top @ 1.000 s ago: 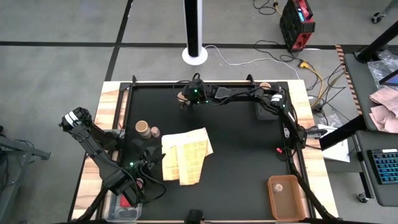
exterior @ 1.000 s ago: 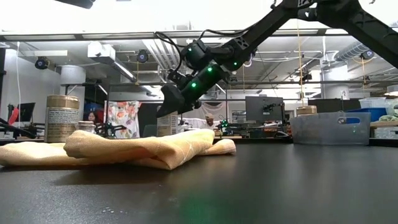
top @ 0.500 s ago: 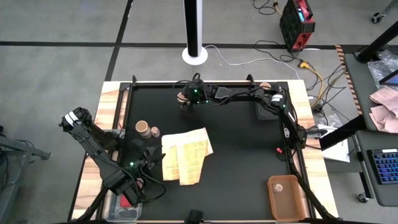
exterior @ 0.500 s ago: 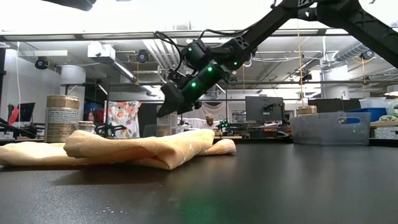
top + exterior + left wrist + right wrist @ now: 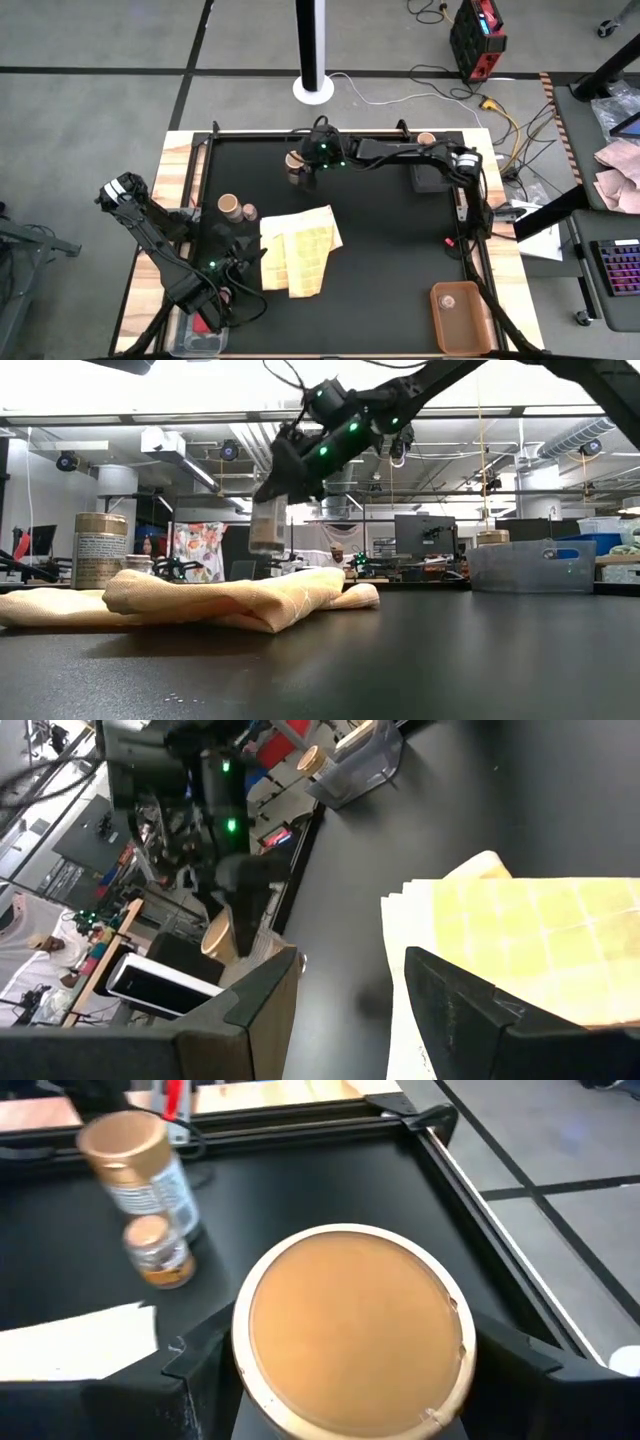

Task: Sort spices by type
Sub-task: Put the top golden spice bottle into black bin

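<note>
Black matting covers the table [image 5: 380,250], which is framed by pale wood and stands on a grey floor crossed by dark lines. At the left near corner the left pincer [image 5: 222,300] is seen low over the table, beside a red block [image 5: 210,322]; whether its fingers are wide or narrow cannot be told. A tall jar [image 5: 228,206] with a tan-brown top is stood near the left edge, with a smaller brown-topped jar [image 5: 248,212] just beside it; in the right wrist view both are seen as a gold-capped jar with a printed label and a short amber one. A folded yellow cloth [image 5: 298,250] is laid right of them, near the middle. Toward the far edge a round jar [image 5: 295,162] is held in the right pincer [image 5: 300,168], whose fingers are closed on its sides. It is lifted clear of the table; from table height it appears pale-walled and upright, above the cloth. Its lid is shown as a wide, flat, tan-brown disc with a pale rim. An orange tray [image 5: 460,318] is set at the right near corner.
</note>
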You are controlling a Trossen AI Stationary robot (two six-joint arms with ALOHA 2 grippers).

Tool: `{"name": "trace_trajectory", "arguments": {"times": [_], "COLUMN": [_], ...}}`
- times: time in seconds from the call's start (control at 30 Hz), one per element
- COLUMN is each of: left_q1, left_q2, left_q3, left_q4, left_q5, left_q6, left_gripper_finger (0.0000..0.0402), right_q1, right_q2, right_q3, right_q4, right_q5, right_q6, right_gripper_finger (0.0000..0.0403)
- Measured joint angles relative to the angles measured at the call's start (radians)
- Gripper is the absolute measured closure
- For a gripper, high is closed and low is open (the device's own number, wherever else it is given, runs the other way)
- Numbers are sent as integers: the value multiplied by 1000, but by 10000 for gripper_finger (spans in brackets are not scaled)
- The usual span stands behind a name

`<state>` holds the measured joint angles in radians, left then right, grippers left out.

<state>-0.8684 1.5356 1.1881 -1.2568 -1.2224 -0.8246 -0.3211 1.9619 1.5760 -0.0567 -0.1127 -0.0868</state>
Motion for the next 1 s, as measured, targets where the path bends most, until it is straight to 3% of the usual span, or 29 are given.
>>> {"name": "trace_trajectory", "arguments": {"times": [0.33, 0.63, 0.77, 0.93, 1.0], "left_q1": [0, 0, 0, 1, 3], "left_q2": [0, 0, 0, 0, 0], "left_q3": [0, 0, -2, -8, -11], "left_q4": [11, 16, 19, 25, 26], "left_q5": [0, -39, -83, -125, -145], "left_q6": [0, 0, 4, 8, 16], "left_gripper_finger": [231, 231, 231, 231, 231], "right_q1": [106, 203, 208, 208, 207], "right_q2": [-217, -513, -670, -837, -889], "right_q3": [-293, -520, -585, -647, -661], "right_q4": [60, 14, -134, -389, -489], "right_q5": [35, 311, 447, 720, 783], "right_q6": [80, 226, 346, 607, 683], "right_gripper_finger": [133, 133, 133, 132, 133]}}
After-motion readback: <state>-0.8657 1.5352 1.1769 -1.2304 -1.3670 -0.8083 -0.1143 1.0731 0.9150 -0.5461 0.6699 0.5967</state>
